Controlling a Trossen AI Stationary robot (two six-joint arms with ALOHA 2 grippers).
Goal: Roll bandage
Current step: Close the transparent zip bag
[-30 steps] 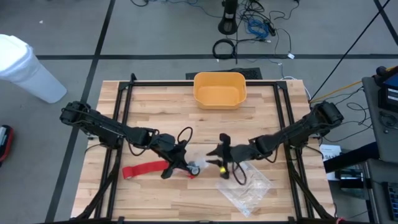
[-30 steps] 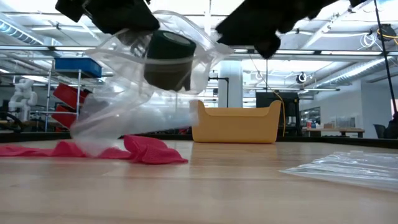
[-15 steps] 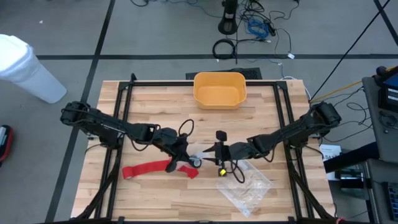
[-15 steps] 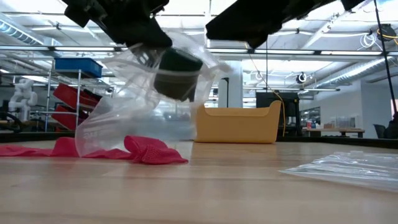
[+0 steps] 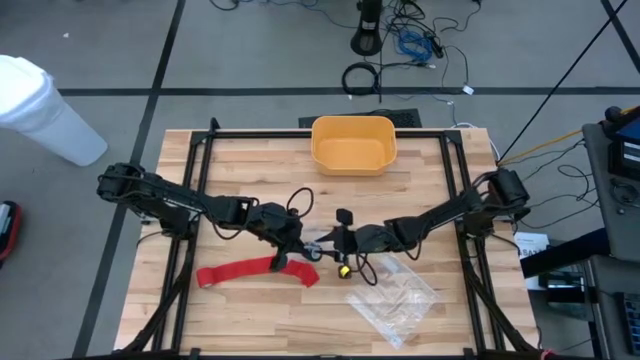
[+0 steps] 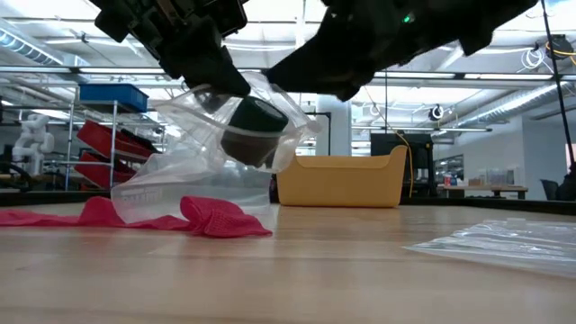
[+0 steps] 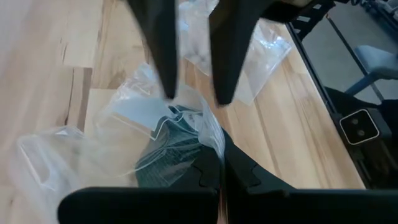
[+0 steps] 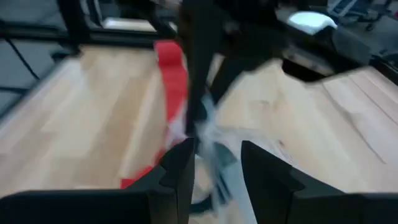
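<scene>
The red bandage (image 5: 250,270) lies flat and unrolled on the table at the front left; its bunched end shows in the low view (image 6: 220,218). My left gripper (image 5: 300,247) is shut on a clear plastic bag (image 6: 207,153) with a dark roll (image 6: 256,130) inside, held above the bandage's right end. My right gripper (image 5: 328,240) is open just right of the bag. Its fingers stand on either side of the bag's upper edge (image 8: 211,152), and I cannot tell whether they touch it. My left gripper pinches the clear bag's top edge (image 7: 208,140) between its two shut fingers, slanting down from the table's left. The bag hangs below the fingers, tilted, with the dark roll inside. Its lower corner (image 6: 135,202) reaches down to the bandage and table.
A second clear plastic bag (image 5: 395,298) lies flat on the table at the front right. A yellow bin (image 5: 353,143) stands at the middle of the far edge. Black frame rails (image 5: 195,190) run along the table's left and right sides.
My right gripper has gone toward the table's left, up to the bag, and its fingers now straddle the bag's upper edge. My left gripper has shifted slightly toward the far right with the bag, which has tipped, the dark roll inside swinging to the right.
</scene>
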